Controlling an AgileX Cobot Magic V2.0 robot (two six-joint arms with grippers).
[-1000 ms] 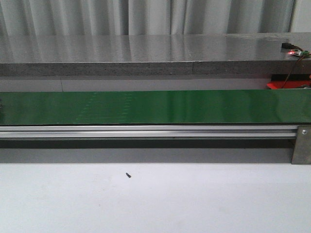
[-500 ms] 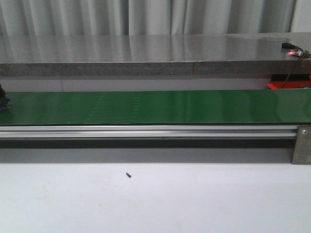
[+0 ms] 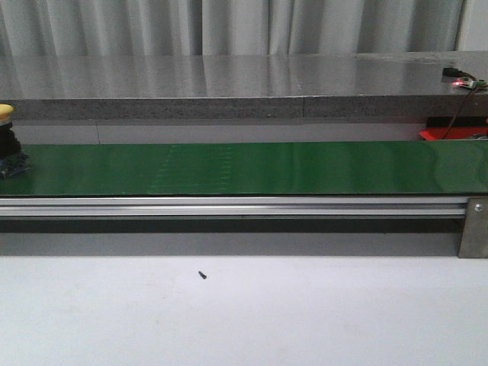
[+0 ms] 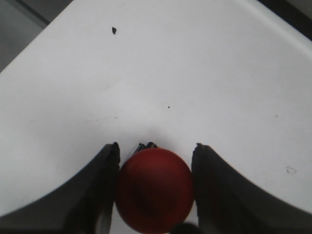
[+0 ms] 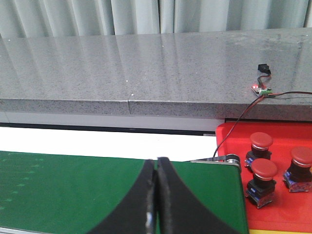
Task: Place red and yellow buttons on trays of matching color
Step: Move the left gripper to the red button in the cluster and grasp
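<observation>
While my left gripper (image 4: 155,187) clamps a red button (image 4: 154,189) and my right gripper (image 5: 157,195) sits closed and empty, a yellow button (image 3: 9,141) on the green belt (image 3: 244,168) may ride past unpicked

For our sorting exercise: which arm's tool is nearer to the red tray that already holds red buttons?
Right. The right tool, shut and empty, sits over the green belt beside the red tray. The left tool, gripping a red button over the white table, shows no tray nearby.
</observation>
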